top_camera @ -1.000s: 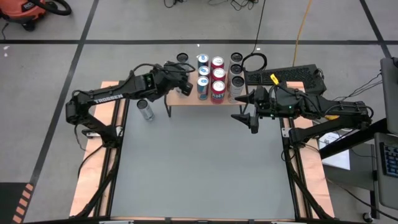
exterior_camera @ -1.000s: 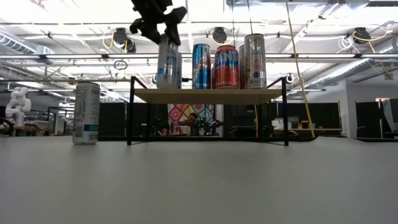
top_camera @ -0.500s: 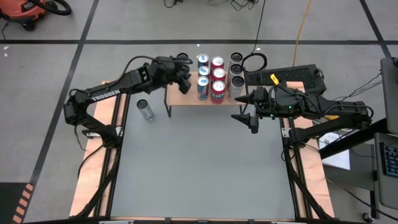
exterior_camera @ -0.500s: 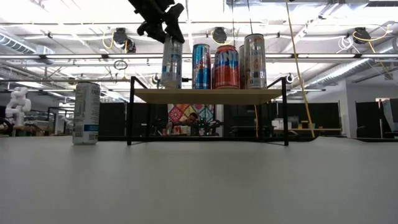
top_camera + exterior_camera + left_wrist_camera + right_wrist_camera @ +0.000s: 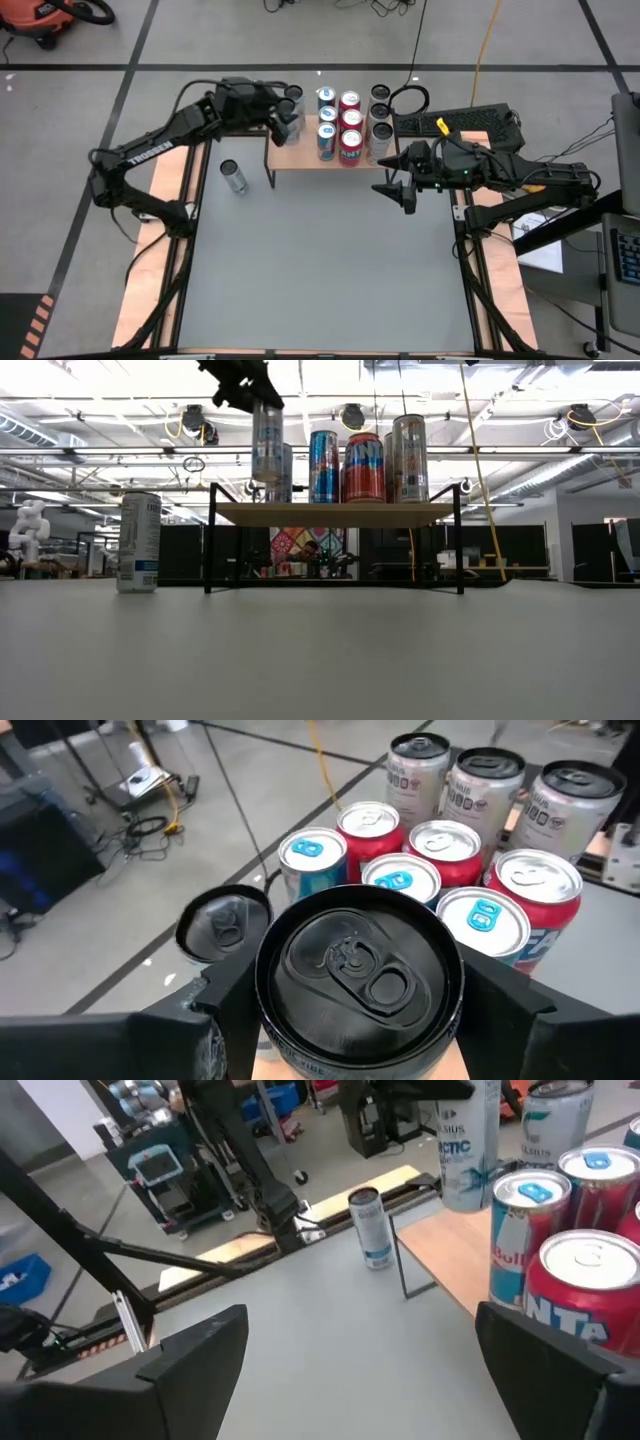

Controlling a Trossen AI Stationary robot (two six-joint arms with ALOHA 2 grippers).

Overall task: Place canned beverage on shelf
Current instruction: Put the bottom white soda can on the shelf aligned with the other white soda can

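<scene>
Left claw (image 5: 255,398) clamped on the top of a tall silver can (image 5: 266,442), fingers either side of the dark lid in the left wrist view. Against half a second ago the arm has swung further back and toward the shelf's left rear corner; in the low view the can now hangs clear above the wooden top of the shelf (image 5: 335,513), base not touching, with another silver can (image 5: 284,472) standing behind it. A second ago the can was lower and nearer the shelf's front-left edge, so it is being lifted and carried back, not set down yet

Shelf already carries blue cans (image 5: 326,140), red cans (image 5: 350,145) and silver cans (image 5: 380,135) in rows; open space remains at its left side. Judgement: placement step under way, release still to come

One more silver can (image 5: 233,176) stands on the grey surface (image 5: 330,270), left of the shelf, untouched

Right claw (image 5: 398,190) waits over the surface just in front of the shelf's right end, fingers wide apart, holding nothing
</scene>
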